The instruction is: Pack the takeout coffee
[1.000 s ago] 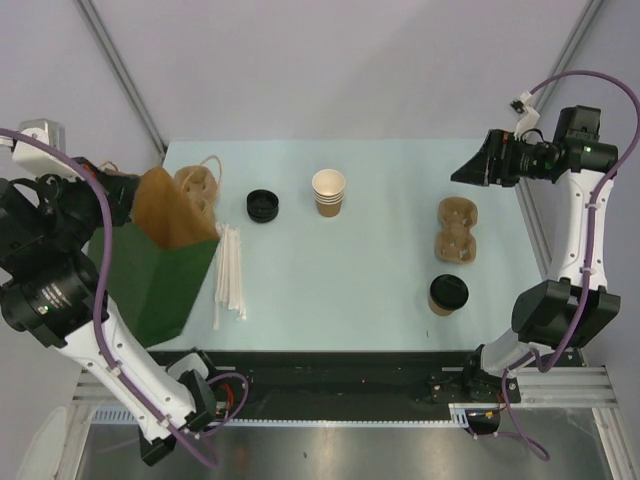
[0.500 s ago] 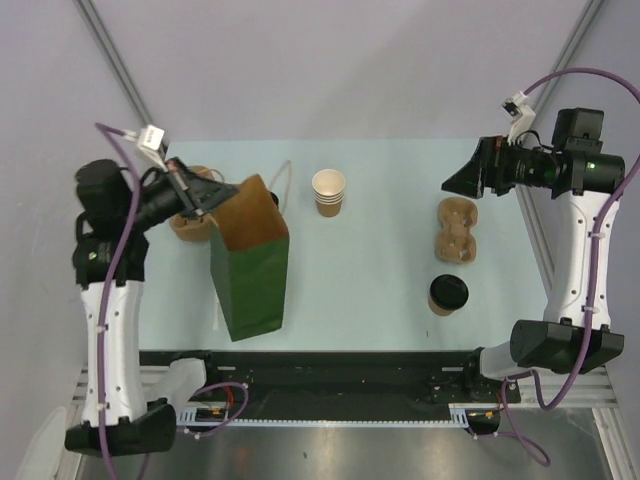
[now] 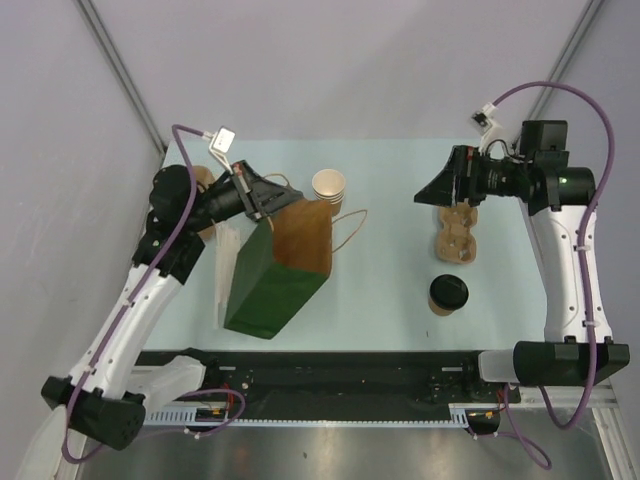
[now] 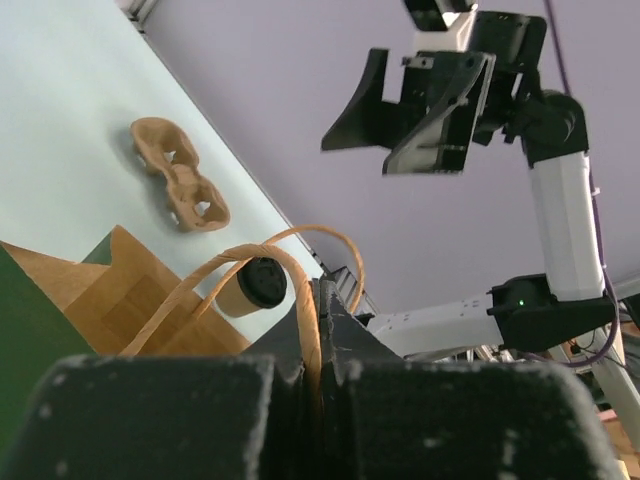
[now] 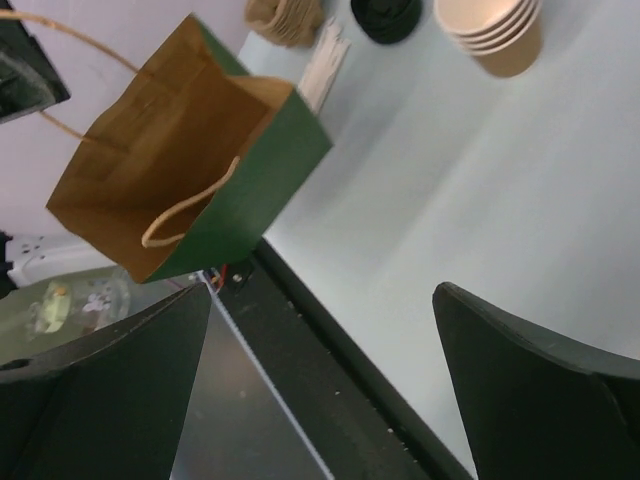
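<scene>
The takeout coffee (image 3: 448,294), a small tan cup with a black lid, stands on the table at the right front; it also shows in the left wrist view (image 4: 250,287). My left gripper (image 3: 276,195) is shut on the paper handle (image 4: 305,310) of the green bag (image 3: 272,272) and holds the bag tilted, its brown mouth open to the right. The bag also shows in the right wrist view (image 5: 190,165). My right gripper (image 3: 437,187) is open and empty, held in the air above the table at the right back, facing left.
A stack of nested tan cups (image 3: 328,191) stands at the back middle. A brown pulp cup carrier (image 3: 456,233) lies right of centre. White straws (image 3: 227,265) lie left of the bag. A loose black lid (image 5: 385,15) and another carrier (image 5: 285,20) lie at back left.
My left gripper has carried the green bag to the right and tilted it, so it now hangs near the stack of cups. My right gripper has moved left.
</scene>
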